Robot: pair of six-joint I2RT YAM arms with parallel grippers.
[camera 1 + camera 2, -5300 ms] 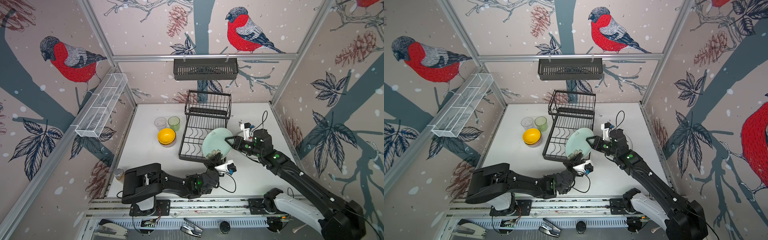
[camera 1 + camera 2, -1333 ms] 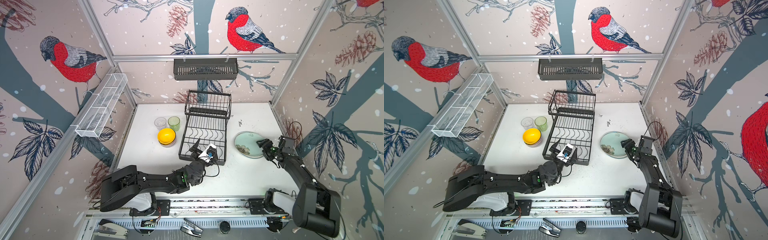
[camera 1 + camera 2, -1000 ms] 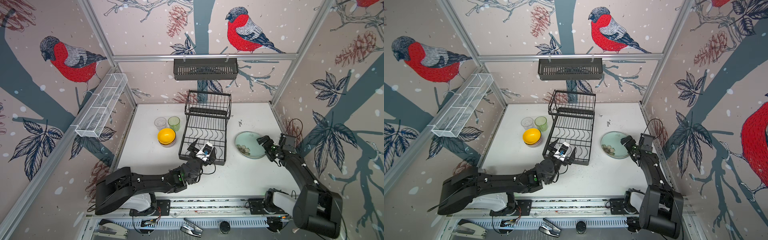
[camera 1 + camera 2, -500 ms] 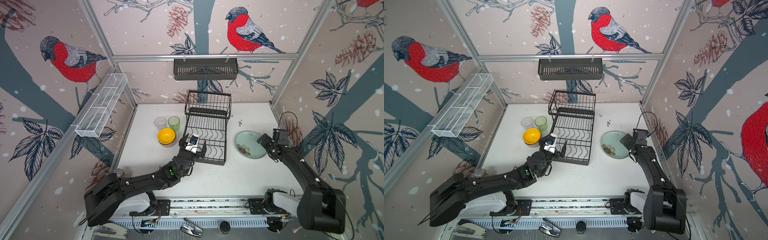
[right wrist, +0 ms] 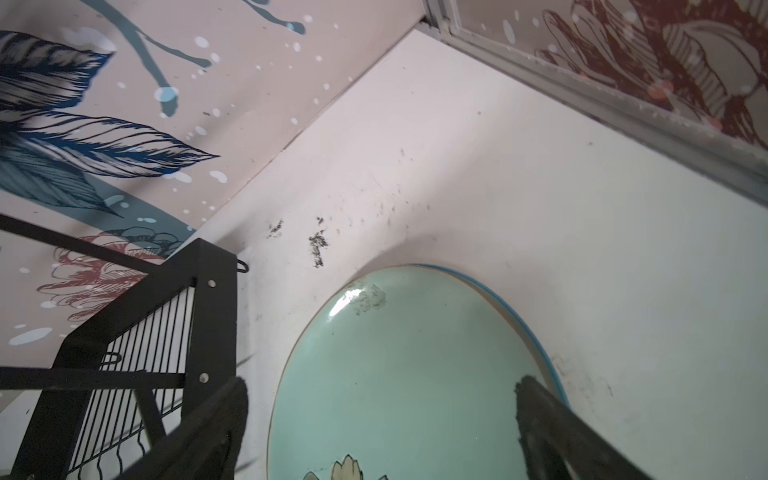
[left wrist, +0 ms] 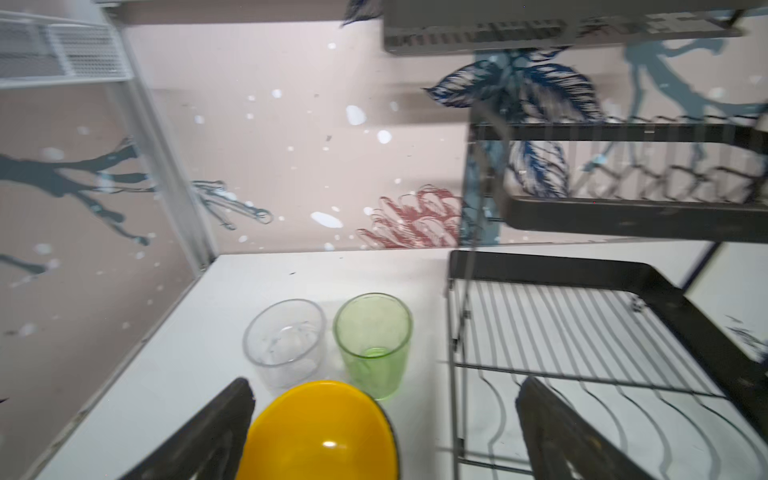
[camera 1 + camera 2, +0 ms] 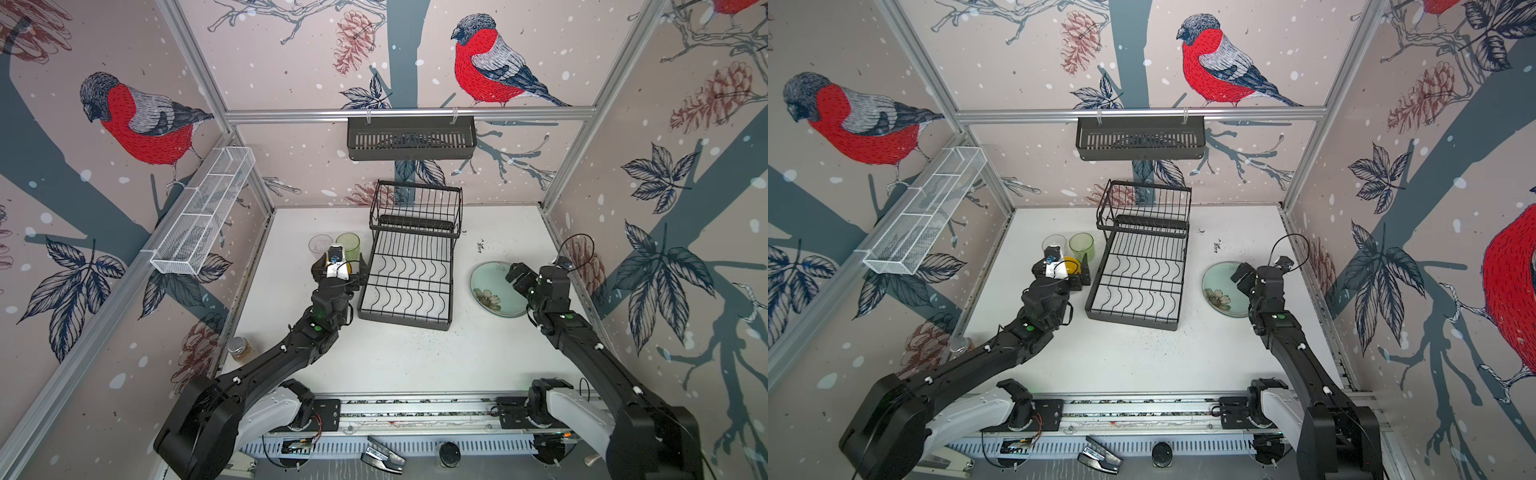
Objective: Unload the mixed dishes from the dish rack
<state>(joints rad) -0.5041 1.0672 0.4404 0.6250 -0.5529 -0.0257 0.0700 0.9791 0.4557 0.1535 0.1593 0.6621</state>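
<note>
The black wire dish rack [image 7: 409, 276] stands mid-table with nothing in it in both top views [image 7: 1138, 278]. Left of it on the table are a clear tumbler [image 6: 284, 340], a pale-green tumbler [image 6: 372, 340] and a yellow bowl [image 6: 320, 432]. My left gripper [image 7: 340, 262] hangs open over the yellow bowl [image 7: 1072, 266], its fingers either side of it and apart from it. The mint plate with a flower [image 7: 492, 291] lies flat on the table right of the rack. My right gripper [image 5: 380, 415] is open above the plate [image 5: 407, 365], holding nothing.
A long black slotted basket [image 7: 411, 137] hangs on the back rail and a white mesh trough [image 7: 203, 220] on the left wall. A small jar [image 7: 239, 347] stands at the left table edge. Dark crumbs [image 7: 480, 246] lie behind the plate. The side wall runs close to the right arm.
The left gripper has swung from the rack's front corner back and left to over the yellow bowl. The right gripper has shifted a little over the plate. Both have opened.
</note>
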